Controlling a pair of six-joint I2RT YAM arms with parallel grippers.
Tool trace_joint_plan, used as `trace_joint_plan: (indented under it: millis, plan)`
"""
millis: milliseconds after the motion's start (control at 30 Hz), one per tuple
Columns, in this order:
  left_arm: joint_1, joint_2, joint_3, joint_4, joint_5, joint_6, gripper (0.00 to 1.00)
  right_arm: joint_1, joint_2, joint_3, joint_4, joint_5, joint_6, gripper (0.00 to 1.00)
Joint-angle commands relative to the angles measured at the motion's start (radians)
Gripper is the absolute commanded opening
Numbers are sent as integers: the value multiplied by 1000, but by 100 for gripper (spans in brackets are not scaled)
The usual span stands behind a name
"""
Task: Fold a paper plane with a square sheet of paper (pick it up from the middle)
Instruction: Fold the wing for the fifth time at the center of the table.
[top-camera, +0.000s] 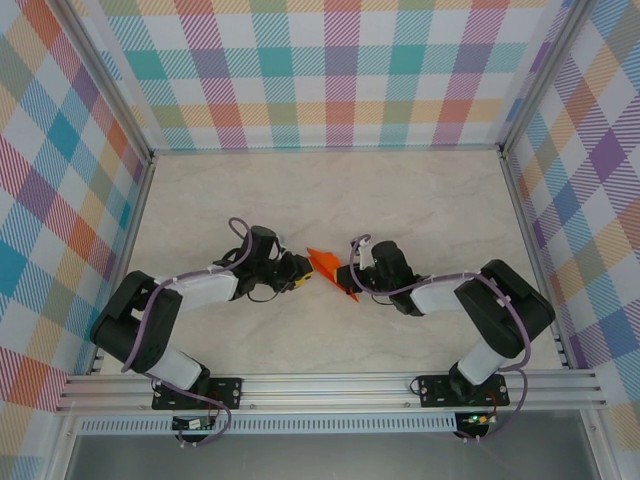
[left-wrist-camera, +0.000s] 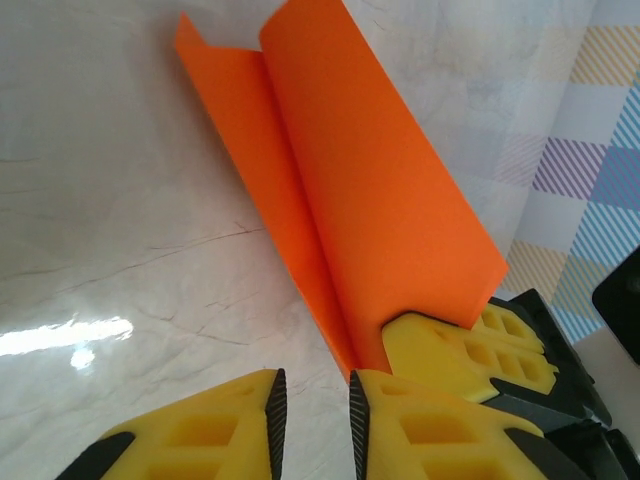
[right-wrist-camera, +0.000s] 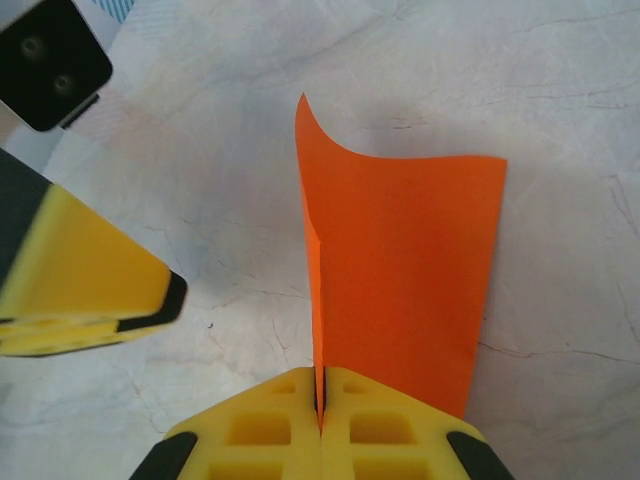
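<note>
paper (right-wrist-camera: 400, 270) looks thin, floppy, easily creased; right hand (right-wrist-camera: 320, 395) pinches its edge, left hand (left-wrist-camera: 312, 420) slightly parted, empty. best gripped near the fold.

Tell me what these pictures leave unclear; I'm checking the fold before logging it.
- Top external: the creases of the square sheet of paper, too small and partly under the right hand.
- Right wrist: the paper's near edge, hidden between the shut right hand's fingers; layers pinched unclear.
- Left wrist: the paper's near corner, behind the right hand's fingers.
</note>
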Motion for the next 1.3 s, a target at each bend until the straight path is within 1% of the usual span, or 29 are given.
trace_joint_plan:
  millis: [0, 233, 400, 867, 1267]
  plan:
    - [-27, 48, 18, 111, 13, -13, 23, -19, 27, -18, 65, -102, 113, 3]
    - [-55, 112, 44, 175, 9, -9, 19, -54, 81, -30, 118, -183, 208, 3]
    - [-63, 146, 53, 189, 11, -4, 17, -65, 121, -19, 136, -230, 246, 3]
    - [-79, 196, 35, 260, 28, 3, 14, -88, 170, -12, 129, -259, 286, 3]
    - [-92, 242, 50, 275, 36, 17, 12, -91, 185, 6, 91, -269, 289, 3]
